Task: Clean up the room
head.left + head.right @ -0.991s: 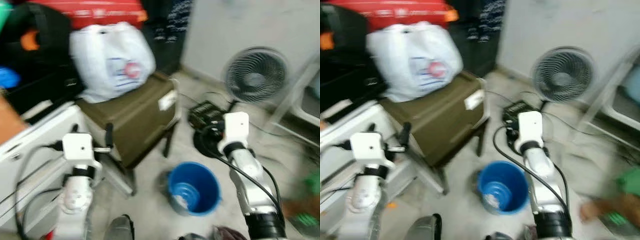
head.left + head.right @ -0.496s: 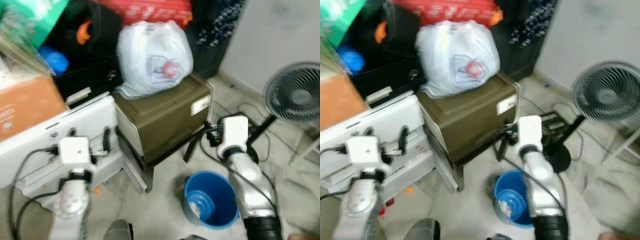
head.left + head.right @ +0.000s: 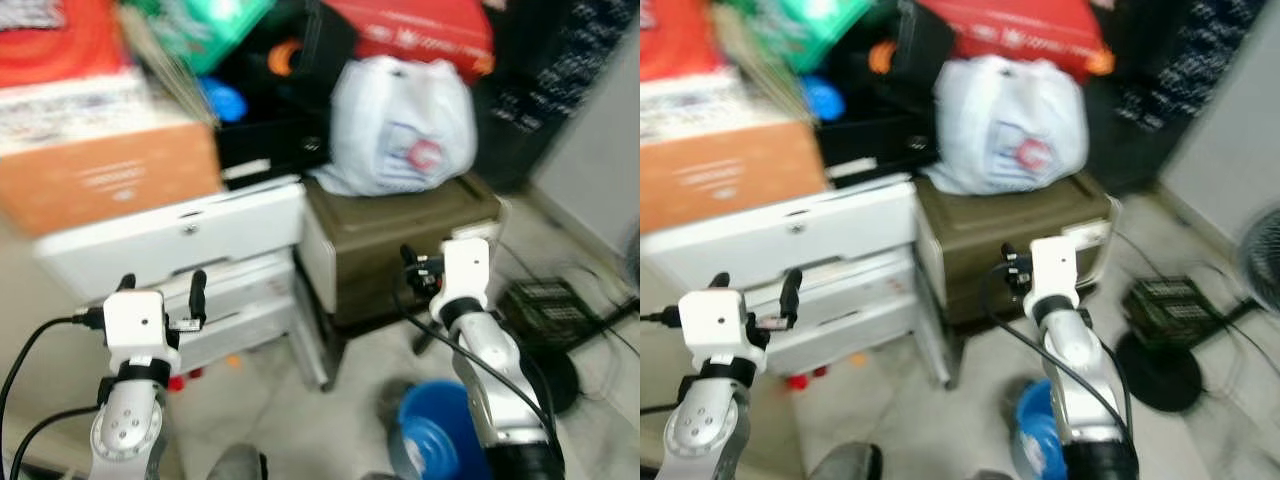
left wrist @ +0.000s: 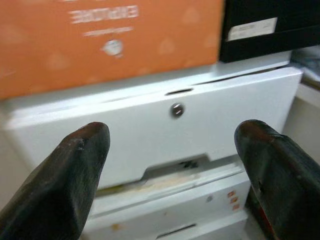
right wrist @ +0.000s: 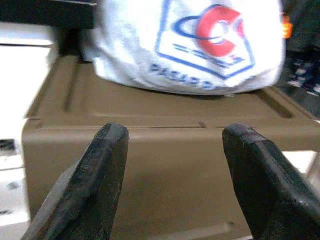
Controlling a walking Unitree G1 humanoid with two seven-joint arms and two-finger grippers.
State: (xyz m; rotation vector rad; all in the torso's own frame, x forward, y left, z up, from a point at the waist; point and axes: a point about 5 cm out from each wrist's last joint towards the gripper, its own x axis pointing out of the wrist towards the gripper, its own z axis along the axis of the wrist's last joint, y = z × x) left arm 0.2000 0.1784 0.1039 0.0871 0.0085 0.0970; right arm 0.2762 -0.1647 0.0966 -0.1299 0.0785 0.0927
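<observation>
Camera swung left; 1 white bag (image 3: 400, 130), 1 blue bucket (image 3: 435, 445), 2 end effectors spread.

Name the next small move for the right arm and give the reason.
Probably ease the right gripper forward and up toward the white plastic bag. Its fingers are open and empty, aimed at the brown box that the bag sits on. The blurred head views suggest letting the robot settle first.

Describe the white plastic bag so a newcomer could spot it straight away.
Start at the white drawer unit. Just to its right stands an olive-brown box, and the white plastic bag sits on top of it. It is bulging and carries a red and blue logo, unlike the orange cardboard box on the drawers.
</observation>
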